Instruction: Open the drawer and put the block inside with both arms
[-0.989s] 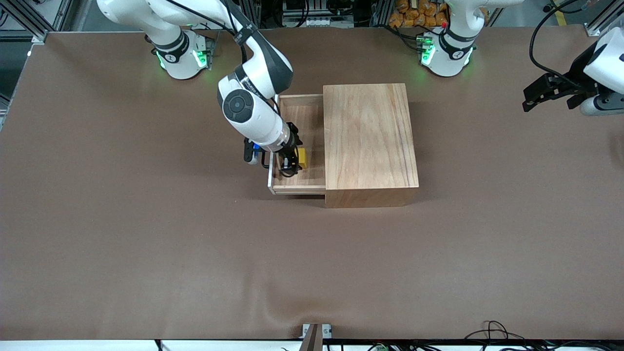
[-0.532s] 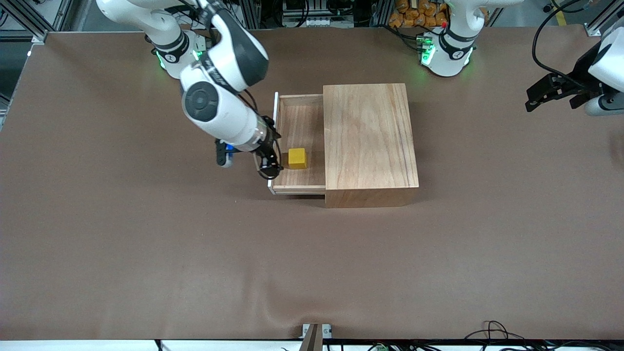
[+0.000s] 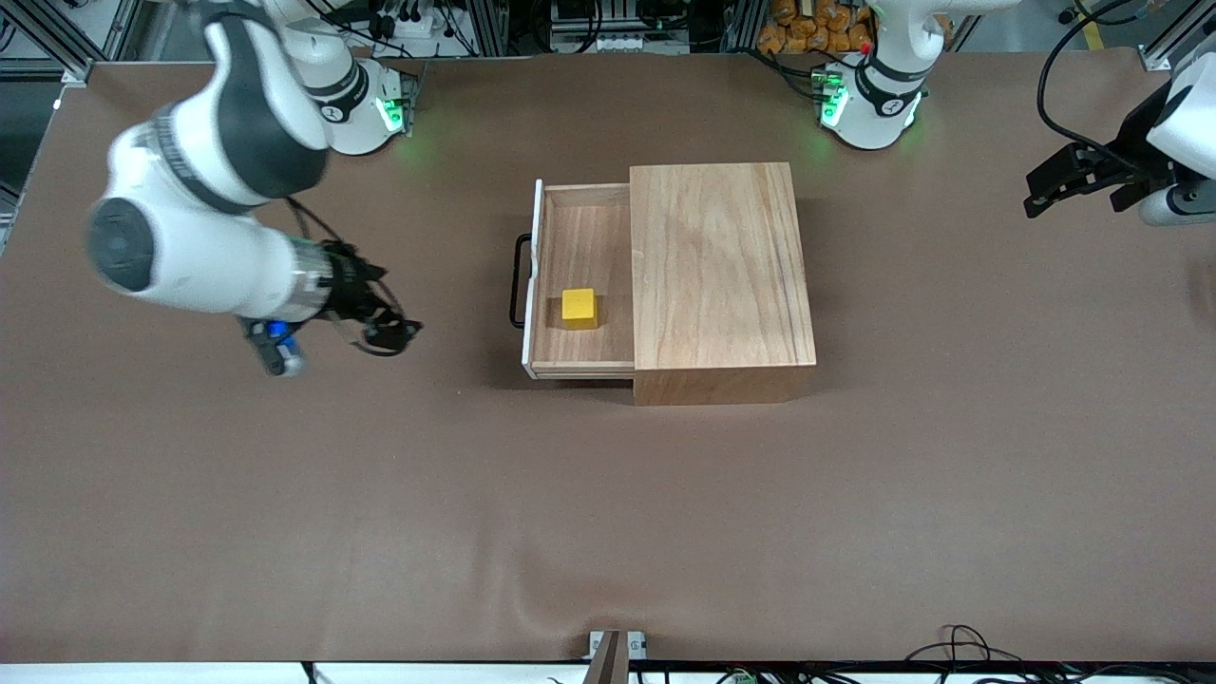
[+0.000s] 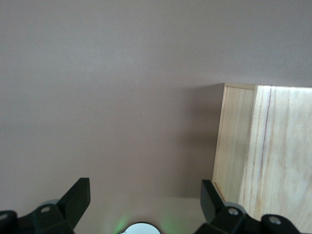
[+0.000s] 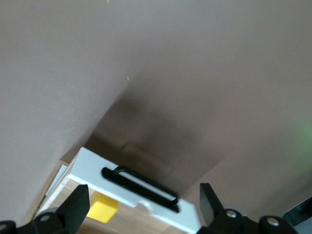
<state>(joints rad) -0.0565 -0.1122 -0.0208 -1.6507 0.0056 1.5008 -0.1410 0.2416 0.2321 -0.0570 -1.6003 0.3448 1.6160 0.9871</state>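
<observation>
Landmark: box-shaped light wooden cabinet (image 3: 722,280), mid-table.

Drawer (image 3: 581,280), a light wooden sliding tray with white front edge, stands pulled out of the cabinet toward the right arm's end of the table. Thin black wire handle (image 3: 519,281) on its front, clear of any gripper.

Small bright yellow cube block (image 3: 579,308) sits on the drawer floor, about midway between the drawer front and the cabinet's mouth, toward the tray's end that lies nearer the front camera. Touching neither wall, as far as can be seen.

Right gripper (image 3: 385,328): over bare table, well apart from the drawer front, on the handle's side. Fingers spread wide, nothing between them.

Left gripper (image 3: 1069,176): over the table at the left arm's end, well apart from the cabinet. Fingers parted, empty. Arm waiting.

Handling judgement: block looks rigid and light, with flat smooth faces; two opposite side faces, pinched squarely, would be the hold, since a corner grip might let it twist. Drawer looks rigid, probably free-sliding; the wire handle is the place to hook or push. Placement looks done.
</observation>
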